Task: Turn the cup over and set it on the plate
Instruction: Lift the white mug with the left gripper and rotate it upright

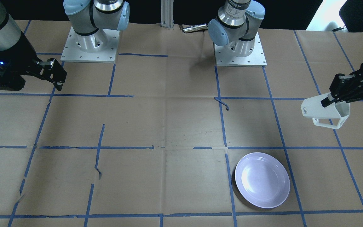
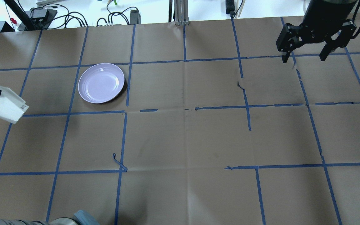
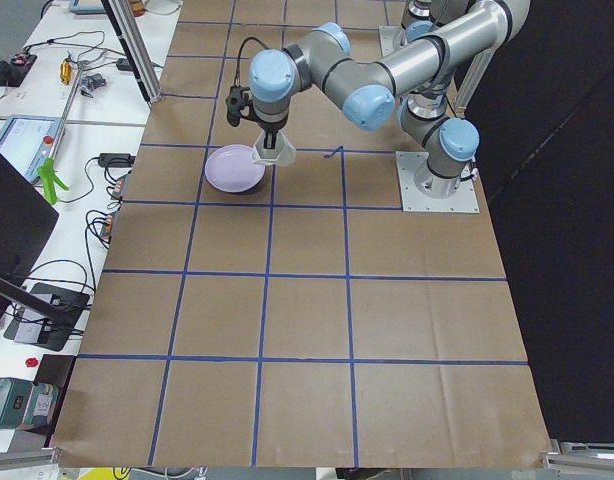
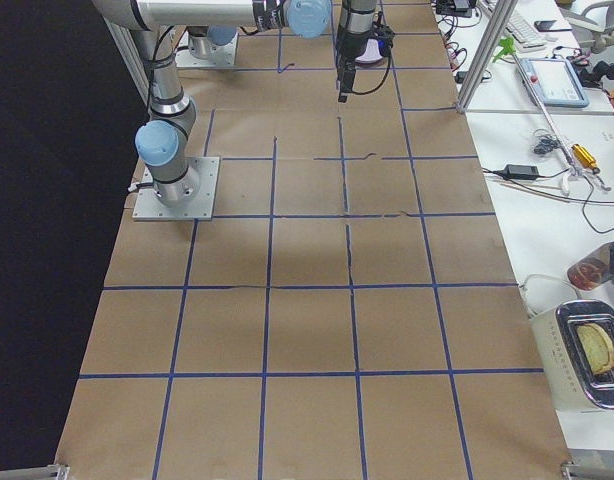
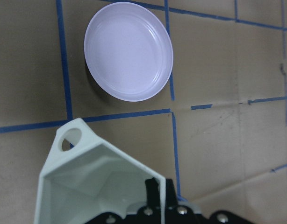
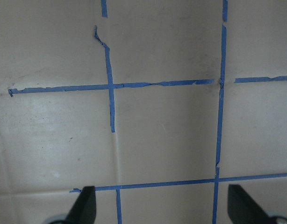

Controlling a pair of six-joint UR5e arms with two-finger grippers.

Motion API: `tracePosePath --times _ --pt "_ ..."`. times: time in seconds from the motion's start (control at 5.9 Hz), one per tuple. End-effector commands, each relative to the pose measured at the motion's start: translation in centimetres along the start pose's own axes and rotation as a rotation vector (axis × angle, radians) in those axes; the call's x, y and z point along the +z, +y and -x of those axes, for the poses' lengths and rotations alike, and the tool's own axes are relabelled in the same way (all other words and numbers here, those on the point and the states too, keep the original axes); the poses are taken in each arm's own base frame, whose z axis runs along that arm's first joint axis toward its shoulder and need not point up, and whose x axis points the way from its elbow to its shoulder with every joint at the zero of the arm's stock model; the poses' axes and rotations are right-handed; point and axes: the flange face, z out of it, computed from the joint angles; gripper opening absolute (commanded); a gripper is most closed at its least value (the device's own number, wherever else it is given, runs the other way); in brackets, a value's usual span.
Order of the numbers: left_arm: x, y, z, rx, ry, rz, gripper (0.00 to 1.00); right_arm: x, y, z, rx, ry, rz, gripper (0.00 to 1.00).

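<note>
left gripper (image 1: 329,101) pinches the cup (image 1: 315,108) by its wall, lifted and tilted at right edge; the plate (image 1: 262,179), lower right, sits bare.

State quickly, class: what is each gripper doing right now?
Left gripper: closed on the rim of the cup.
Right gripper: open, holding nothing.

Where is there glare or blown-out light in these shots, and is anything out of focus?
Front-facing view: the plate is evenly lit, with a dark shadow under its left edge. Overhead view: the background beyond the table is blown out white, and the cup looks washed out. Left wrist view: the close cup is soft, with a greenish cast. Right wrist view: the right tool shows as dark blurred tips.
</note>
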Motion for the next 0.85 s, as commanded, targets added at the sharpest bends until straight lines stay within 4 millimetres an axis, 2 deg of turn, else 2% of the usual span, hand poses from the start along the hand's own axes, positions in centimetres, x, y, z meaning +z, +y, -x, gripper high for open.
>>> tracePosePath --times 0.0,0.17,0.34,0.51,0.68 --pt "4.2 -5.1 -11.2 0.094 -0.240 -0.050 0.00 0.0 0.0 0.0 0.000 0.000 0.002 1.00" --pt "7.4 -7.7 -14.0 0.114 -0.293 -0.107 0.00 0.0 0.0 0.0 0.000 0.000 0.000 1.00" --pt "11.3 -10.3 -14.0 0.130 -0.372 -0.158 0.00 0.0 0.0 0.0 0.000 0.000 0.000 1.00" --pt "15.4 -11.6 -13.7 0.138 -0.390 -0.190 0.00 0.0 0.0 0.0 0.000 0.000 0.000 1.00" --pt "18.7 -11.9 -13.3 0.139 -0.386 -0.177 0.00 0.0 0.0 0.0 0.000 0.000 0.002 1.00"
